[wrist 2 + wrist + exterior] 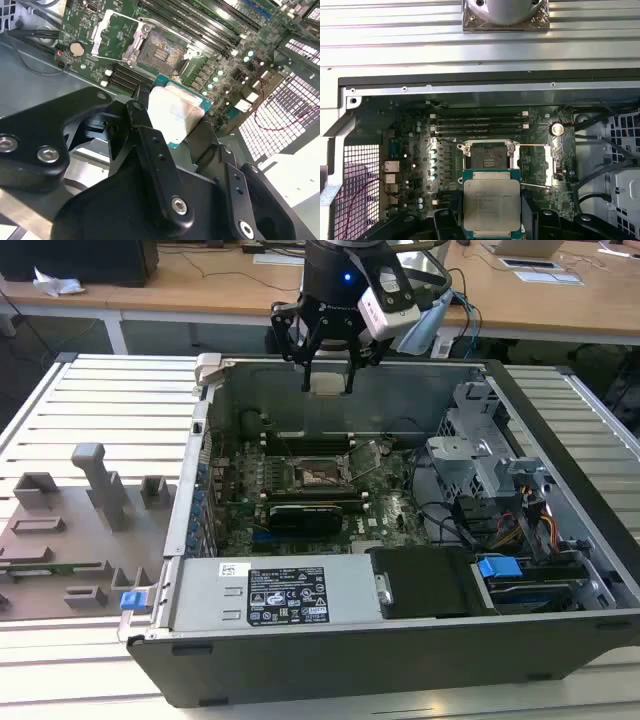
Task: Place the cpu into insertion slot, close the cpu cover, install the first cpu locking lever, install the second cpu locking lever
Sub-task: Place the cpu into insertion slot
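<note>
Clamping the cpu [491, 204] by its edges, the hand [328, 388] hangs clear above the open insertion slot [487, 156]

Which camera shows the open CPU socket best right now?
The first wrist view: the small square dark insertion slot faces the camera squarely, though the held cpu hides its lower part. The second wrist view shows it obliquely; the exterior view, from afar.

A pale silver-beige top with a teal-green rim is seen on the cpu [491, 204]. The tool [328, 382] is coloured black. The insertion slot [486, 156] is shown dark with a fine grid centre, framed in silver on the green circuit board [560, 202]. The worktop [100, 400] is patterned in pale grey ribs, and the computer case [400, 660] is finished dark grey.
</note>
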Controlling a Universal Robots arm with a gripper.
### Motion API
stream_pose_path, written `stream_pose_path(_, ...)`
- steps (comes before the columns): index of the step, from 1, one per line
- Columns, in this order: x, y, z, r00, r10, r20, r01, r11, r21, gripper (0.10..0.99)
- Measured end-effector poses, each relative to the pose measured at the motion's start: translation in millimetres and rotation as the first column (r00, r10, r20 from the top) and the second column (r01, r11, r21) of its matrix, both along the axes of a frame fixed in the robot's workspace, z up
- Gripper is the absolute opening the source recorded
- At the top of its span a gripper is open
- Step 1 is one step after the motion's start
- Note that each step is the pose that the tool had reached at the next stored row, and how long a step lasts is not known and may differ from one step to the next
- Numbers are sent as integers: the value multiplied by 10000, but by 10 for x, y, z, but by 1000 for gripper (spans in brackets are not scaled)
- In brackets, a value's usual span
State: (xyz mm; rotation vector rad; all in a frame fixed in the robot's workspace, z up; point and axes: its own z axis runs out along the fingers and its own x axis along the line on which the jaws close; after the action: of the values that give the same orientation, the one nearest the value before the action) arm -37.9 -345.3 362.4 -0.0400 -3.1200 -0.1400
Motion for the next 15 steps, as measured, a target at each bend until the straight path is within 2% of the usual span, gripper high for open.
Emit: stream_pose_path(15,0,0,-63,10000,0,-1,0,10000,0,545)
